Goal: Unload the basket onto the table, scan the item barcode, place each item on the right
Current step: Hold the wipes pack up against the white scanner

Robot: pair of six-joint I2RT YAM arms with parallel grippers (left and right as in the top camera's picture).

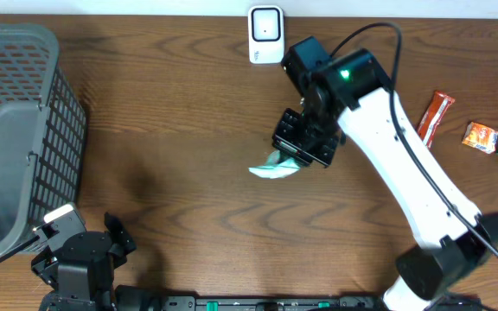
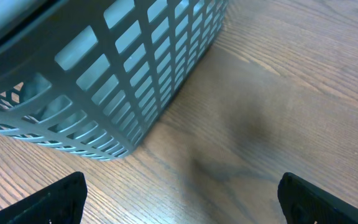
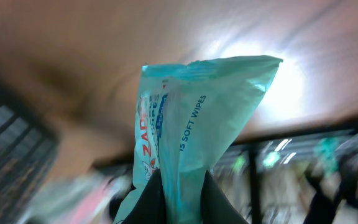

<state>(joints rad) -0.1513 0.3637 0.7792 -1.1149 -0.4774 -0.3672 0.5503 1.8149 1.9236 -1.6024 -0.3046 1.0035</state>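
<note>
The teal wipes pack carries "SOFT WIPES" in dark capitals running up its side. Beside that stand larger red letters beginning "ZA", the rest lost in the creases. Print on the snack packets is too small to read.

Basket: left end of the bench.
Scanner: far edge, centre.
Wipes pack: over mid-bench, before the scanner.
Snack packets: right end.
</note>
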